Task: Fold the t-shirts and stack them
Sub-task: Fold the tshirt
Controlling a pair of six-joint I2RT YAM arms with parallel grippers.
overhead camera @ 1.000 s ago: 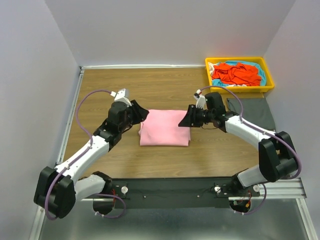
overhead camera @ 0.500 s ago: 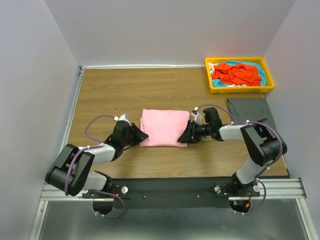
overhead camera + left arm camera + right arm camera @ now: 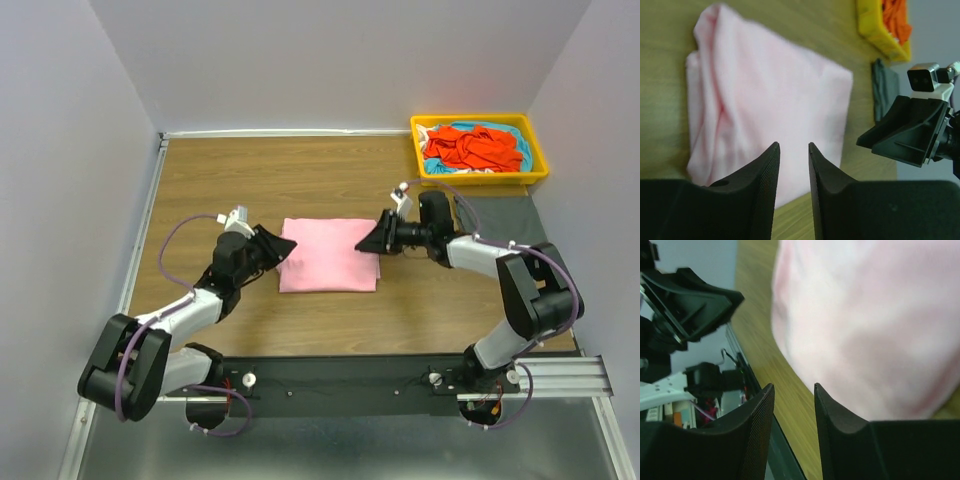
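A light pink t-shirt point(image 3: 328, 255) lies folded in a rectangle on the wooden table; it also shows in the left wrist view point(image 3: 765, 105) and the right wrist view point(image 3: 870, 325). My left gripper point(image 3: 287, 246) is open and empty at its left edge. My right gripper point(image 3: 366, 243) is open and empty at its right edge. A dark grey t-shirt point(image 3: 505, 222) lies flat at the right. An orange-red t-shirt point(image 3: 470, 147) lies crumpled on a turquoise one point(image 3: 519, 148) in the yellow tray point(image 3: 480, 176).
The yellow tray stands at the back right corner, against the white walls. A metal rail point(image 3: 400, 375) with both arm bases runs along the near edge. Bare wood point(image 3: 300, 180) lies behind the pink shirt.
The left gripper has moved lower at the pink shirt's side; the right one is about where it was. The shirt looks flatter and squarer than a second ago.
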